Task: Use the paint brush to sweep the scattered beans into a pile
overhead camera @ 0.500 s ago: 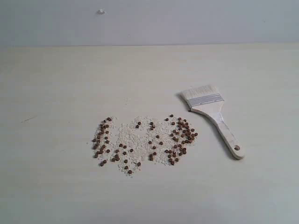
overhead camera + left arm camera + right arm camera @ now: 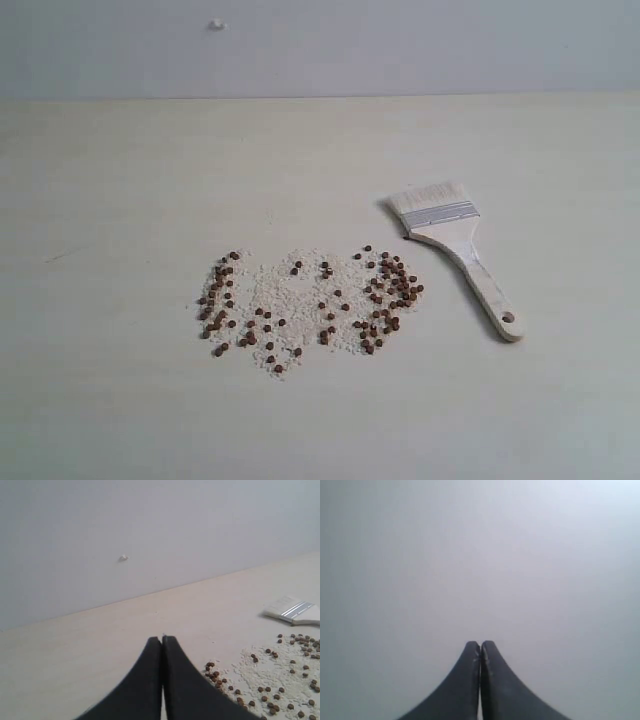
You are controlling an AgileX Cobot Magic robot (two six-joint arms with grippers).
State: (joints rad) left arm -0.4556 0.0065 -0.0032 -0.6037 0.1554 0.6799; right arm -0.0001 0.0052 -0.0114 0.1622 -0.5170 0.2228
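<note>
Scattered reddish-brown beans (image 2: pixel 385 290) lie spread over whitish crumbs (image 2: pixel 290 300) in the middle of the pale table (image 2: pixel 120 180), with clusters at the left (image 2: pixel 218 300) and right ends. No compact pile shows. The paint brush (image 2: pixel 455 250) lies flat to their right, cream bristles pointing away, handle hole nearest. Neither gripper appears in the exterior view. My left gripper (image 2: pixel 162 639) is shut and holds nothing; it hangs above the table beside the beans (image 2: pixel 215 672), with the brush (image 2: pixel 292 611) farther off. My right gripper (image 2: pixel 480 644) is shut, facing only a blank grey wall.
A grey wall (image 2: pixel 400 40) rises behind the table, with a small white speck (image 2: pixel 216 24) on it. The speck on the wall (image 2: pixel 123 557) also shows in the left wrist view. Bare table surface surrounds the beans and the brush.
</note>
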